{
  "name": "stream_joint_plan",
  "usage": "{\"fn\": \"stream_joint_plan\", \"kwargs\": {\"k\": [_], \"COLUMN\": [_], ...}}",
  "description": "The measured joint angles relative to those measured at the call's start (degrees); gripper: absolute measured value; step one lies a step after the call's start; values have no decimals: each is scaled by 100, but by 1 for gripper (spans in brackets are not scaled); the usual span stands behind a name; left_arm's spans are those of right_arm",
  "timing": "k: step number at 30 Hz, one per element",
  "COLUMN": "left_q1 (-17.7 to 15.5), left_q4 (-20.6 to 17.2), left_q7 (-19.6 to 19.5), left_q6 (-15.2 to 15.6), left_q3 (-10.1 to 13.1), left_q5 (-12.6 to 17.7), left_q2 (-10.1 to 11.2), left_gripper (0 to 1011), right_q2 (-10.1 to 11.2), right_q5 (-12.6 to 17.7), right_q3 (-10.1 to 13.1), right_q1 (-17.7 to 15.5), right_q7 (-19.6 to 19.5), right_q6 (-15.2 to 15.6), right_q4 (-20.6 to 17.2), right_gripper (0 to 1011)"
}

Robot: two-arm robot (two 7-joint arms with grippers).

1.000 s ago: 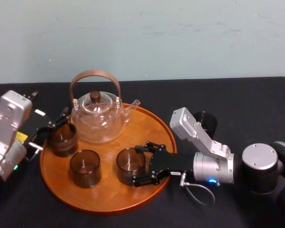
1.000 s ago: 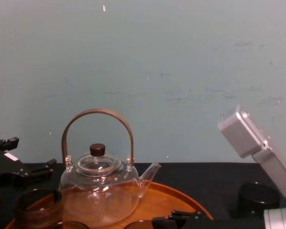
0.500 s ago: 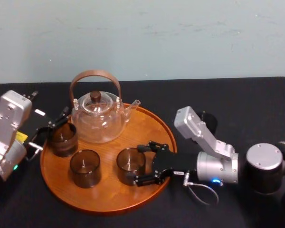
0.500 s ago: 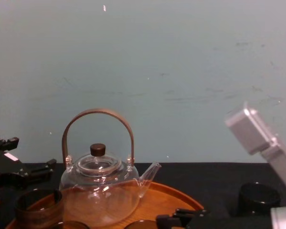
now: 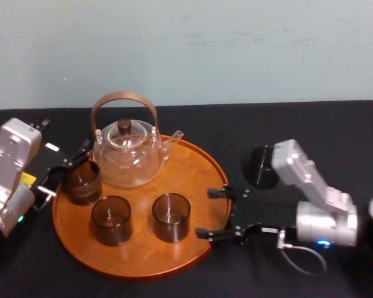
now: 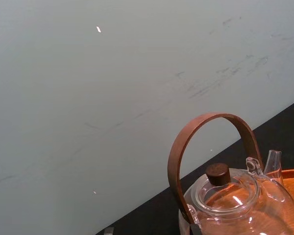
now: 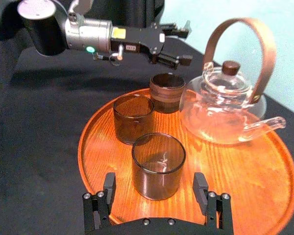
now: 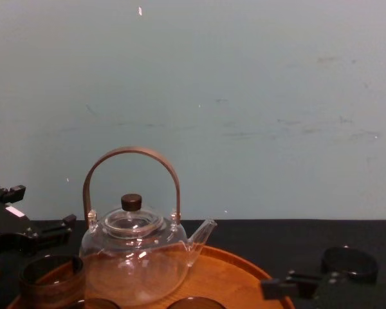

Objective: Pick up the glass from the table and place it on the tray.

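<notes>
The right gripper (image 5: 209, 214) lies low at the right rim of the tray (image 5: 196, 164), its fingertips reaching just over that rim. The jaws are spread wide and grip nothing. The glass (image 5: 171, 216) stands upright on the tray, on the robot's left of the gripper and in line with the gap between the jaws. It is near the fingertips but apart from them, with bare wood between. In the right wrist view the glass sits ahead of the two fingers (image 7: 109, 185), touching neither.

Two more glasses stand on the tray: one (image 5: 111, 220) just beside the first, and a darker one (image 5: 82, 182) at the left rim. The clear teapot (image 5: 129, 155) stands upright behind them.

The left gripper (image 5: 67, 166) is at the tray's left edge (just beside the darker glass), fingers spread and empty. A dark round object (image 5: 261, 166) rests on the black table (image 5: 317, 124), right of the tray.
</notes>
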Motion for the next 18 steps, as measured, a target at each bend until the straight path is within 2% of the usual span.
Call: {"fn": "stream_joint_plan", "kwargs": {"k": [6,9,13,18], "left_q1": [0,0,0,0], "left_q4": [0,0,0,0], "left_q7": [0,0,0,0], "left_q6": [0,0,0,0], "left_q3": [0,0,0,0], "left_q5": [0,0,0,0], "left_q2": [0,0,0,0], "left_gripper": [1001,1001,1001,1001], "right_q2": [411,551,638,670], "right_q5": [258,350,415,515], "right_q3": [306,465,625,958], "right_q1": [-347,-505,-653,-912], "right_q7": [-27,-131,-308,-813], "right_q6": [-199,-260,-268,-117], "right_q4": [-389,-515,-583,-625], "right_gripper": [1002,1002,1002,1002]}}
